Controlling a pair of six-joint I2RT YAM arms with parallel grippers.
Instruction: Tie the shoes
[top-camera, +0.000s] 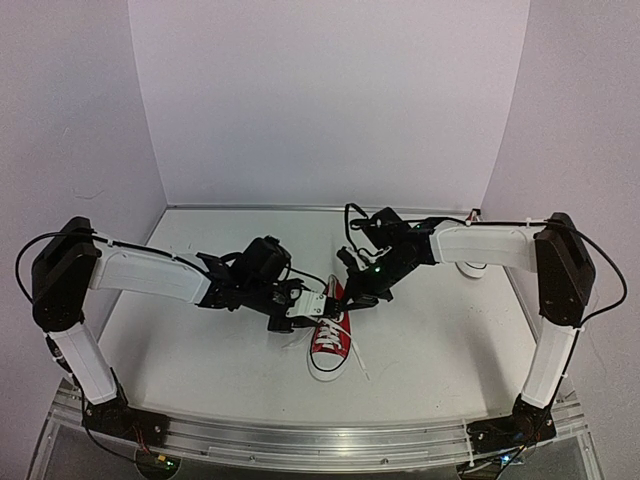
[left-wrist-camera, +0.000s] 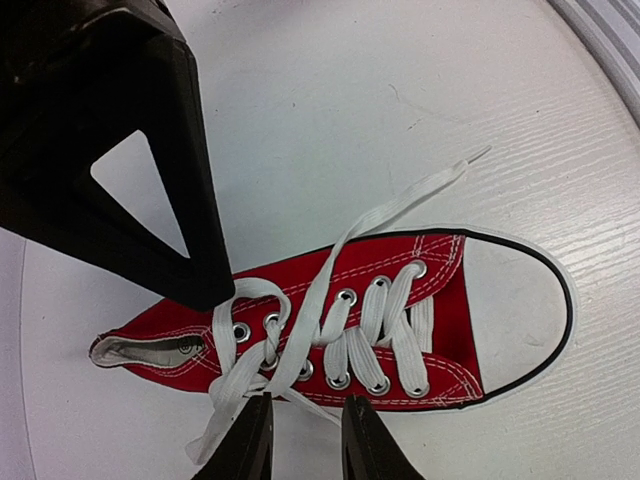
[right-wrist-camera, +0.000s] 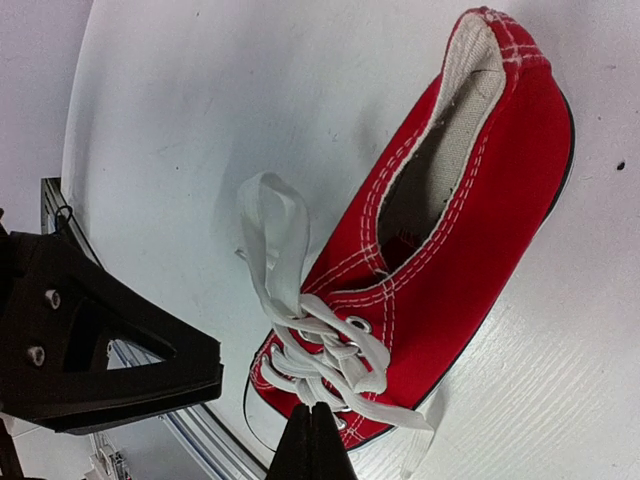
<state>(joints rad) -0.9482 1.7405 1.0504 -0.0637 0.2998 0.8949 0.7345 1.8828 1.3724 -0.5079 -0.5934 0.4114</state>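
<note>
One red shoe (top-camera: 330, 340) with white laces lies mid-table, its toe toward the arms. It also shows in the left wrist view (left-wrist-camera: 450, 265) and the right wrist view (right-wrist-camera: 500, 200). My left gripper (top-camera: 303, 308) is open at the shoe's side (left-wrist-camera: 305, 405), straddling a loose lace (left-wrist-camera: 400, 205) by the upper eyelets. My right gripper (top-camera: 352, 293) is shut, its tips (right-wrist-camera: 315, 408) on the laces at the upper eyelets. A lace loop (left-wrist-camera: 250, 292) arches up from its finger (left-wrist-camera: 195, 250). More slack lace (right-wrist-camera: 275, 235) lies beside the shoe.
A small white-rimmed thing (top-camera: 470, 268) lies at the back right, mostly hidden behind the right arm; I cannot tell what it is. The white table (top-camera: 200, 350) has white walls behind and at both sides and an aluminium rail (top-camera: 320, 440) along its near edge.
</note>
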